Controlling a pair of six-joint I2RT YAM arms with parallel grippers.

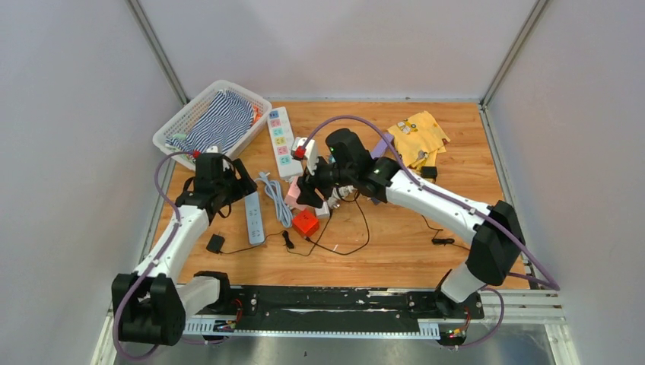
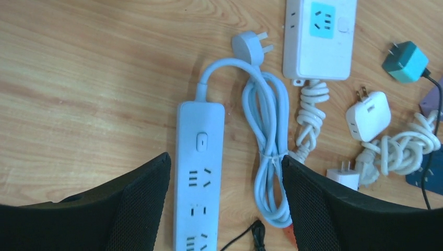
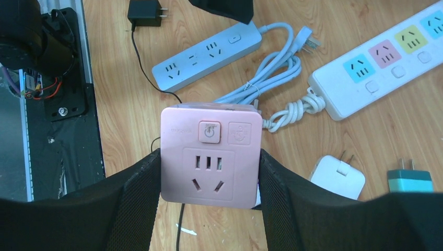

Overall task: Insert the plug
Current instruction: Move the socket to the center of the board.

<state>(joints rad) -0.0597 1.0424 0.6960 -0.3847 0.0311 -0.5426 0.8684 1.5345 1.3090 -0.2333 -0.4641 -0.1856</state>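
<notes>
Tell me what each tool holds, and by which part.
Right tool grips the pink socket by its two sides. Left tool is open and holds nothing.

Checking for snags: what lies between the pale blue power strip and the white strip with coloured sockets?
A bundled pale blue cord with its plug lies there; both wrist views show it.

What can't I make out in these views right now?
Pink socket adapter: right wrist view shows only its face; its back is hidden.
Light blue power strip: near end cut off by the left wrist view's bottom edge.
Teal charger: lower part hidden behind a finger, right wrist view.
</notes>
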